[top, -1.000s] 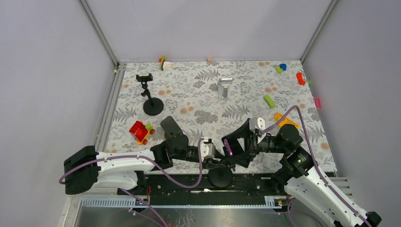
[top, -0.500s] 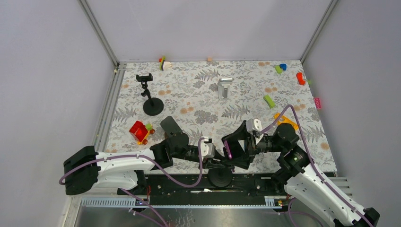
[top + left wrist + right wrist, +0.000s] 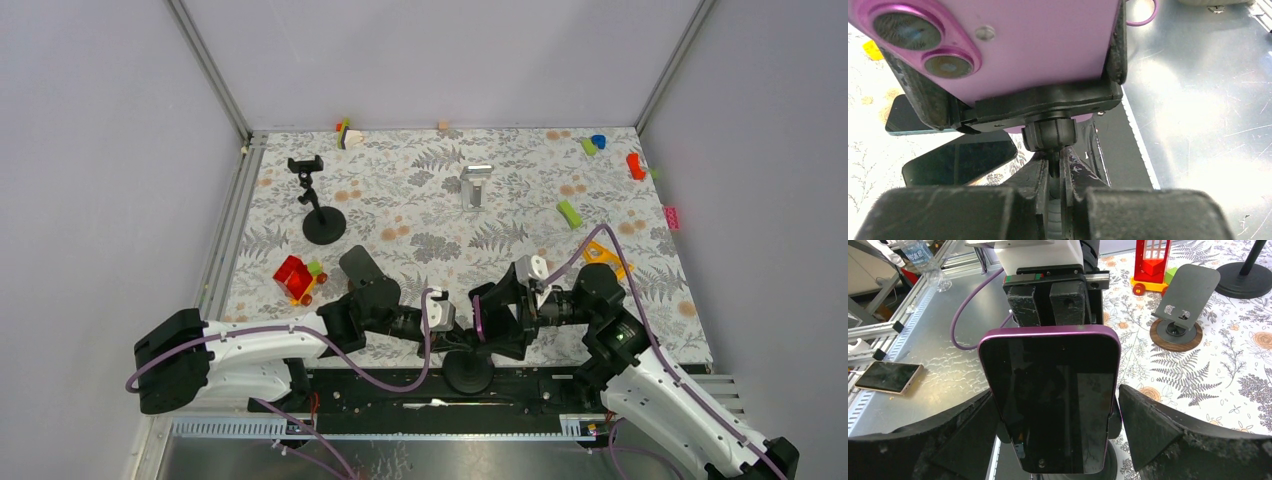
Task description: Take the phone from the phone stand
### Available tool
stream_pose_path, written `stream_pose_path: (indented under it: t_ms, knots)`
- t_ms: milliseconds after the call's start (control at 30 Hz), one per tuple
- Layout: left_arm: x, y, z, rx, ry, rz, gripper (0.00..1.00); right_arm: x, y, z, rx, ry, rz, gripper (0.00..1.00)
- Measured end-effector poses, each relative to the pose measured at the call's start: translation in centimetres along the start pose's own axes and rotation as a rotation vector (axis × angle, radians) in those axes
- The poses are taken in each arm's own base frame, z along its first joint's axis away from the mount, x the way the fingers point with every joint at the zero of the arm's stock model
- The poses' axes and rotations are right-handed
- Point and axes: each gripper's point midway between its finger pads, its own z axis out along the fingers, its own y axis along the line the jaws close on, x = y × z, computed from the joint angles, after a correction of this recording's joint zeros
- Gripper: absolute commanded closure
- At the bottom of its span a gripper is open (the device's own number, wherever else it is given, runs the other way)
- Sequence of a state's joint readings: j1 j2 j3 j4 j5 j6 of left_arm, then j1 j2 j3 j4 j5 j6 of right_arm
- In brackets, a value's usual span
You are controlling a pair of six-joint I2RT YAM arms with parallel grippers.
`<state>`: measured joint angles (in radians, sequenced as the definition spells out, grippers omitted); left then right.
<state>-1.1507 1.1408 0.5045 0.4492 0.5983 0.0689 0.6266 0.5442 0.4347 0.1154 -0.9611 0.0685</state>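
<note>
The phone (image 3: 1053, 400), purple-edged with a dark screen, stands upright in the clamp of the black phone stand (image 3: 1048, 100). Its pink back (image 3: 1038, 45) fills the top of the left wrist view. My left gripper (image 3: 1054, 167) is shut on the stand's thin stem, just under the ball joint. My right gripper (image 3: 1055, 405) is open and straddles the phone, one finger (image 3: 1158, 430) close beside each long edge. From above, both grippers meet at the phone (image 3: 484, 318) over the stand's round base (image 3: 467, 373) at the near table edge.
A second black phone stand (image 3: 322, 205), a silver stand (image 3: 476, 183), a black plate stand (image 3: 362, 268) and a red toy (image 3: 297, 278) sit on the floral cloth. Coloured blocks (image 3: 569, 213) lie at the right. Two dark phones (image 3: 960, 160) lie flat near the stand.
My right gripper has barely moved and its jaws have narrowed a little. My left gripper has closed fully on the stand's stem.
</note>
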Motion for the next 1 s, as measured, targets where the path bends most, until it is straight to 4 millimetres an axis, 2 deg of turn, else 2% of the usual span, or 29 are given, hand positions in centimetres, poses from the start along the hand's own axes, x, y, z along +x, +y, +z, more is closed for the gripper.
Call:
stream_pose_path:
  t_ms: [100,233,333,533,600,733,1000]
  knots:
    - [0.1,0.0,0.0,0.0,0.002,-0.001,1.0,0.1,0.0,0.1,-0.005,0.004,0.006,0.1]
    - [0.1,0.0,0.0,0.0,0.002,-0.001,1.0,0.0,-0.1,0.1,-0.006,0.003,0.003,0.03]
    - [0.1,0.0,0.0,0.0,0.002,-0.001,1.0,-0.1,-0.2,0.1,0.002,0.001,0.001,0.03]
    - [0.1,0.0,0.0,0.0,0.002,-0.004,1.0,-0.2,-0.2,0.1,0.004,0.003,0.002,0.1]
    - [0.1,0.0,0.0,-0.001,0.002,-0.005,1.0,-0.2,-0.2,0.1,0.003,0.004,0.003,0.1]
    - [0.0,0.1,0.0,-0.001,0.002,-0.006,1.0,-0.3,-0.2,0.1,0.007,0.005,0.006,0.01]
    - [0.0,0.0,0.0,0.002,0.005,-0.007,1.0,-1.2,-0.1,0.1,0.006,-0.011,-0.005,0.01]
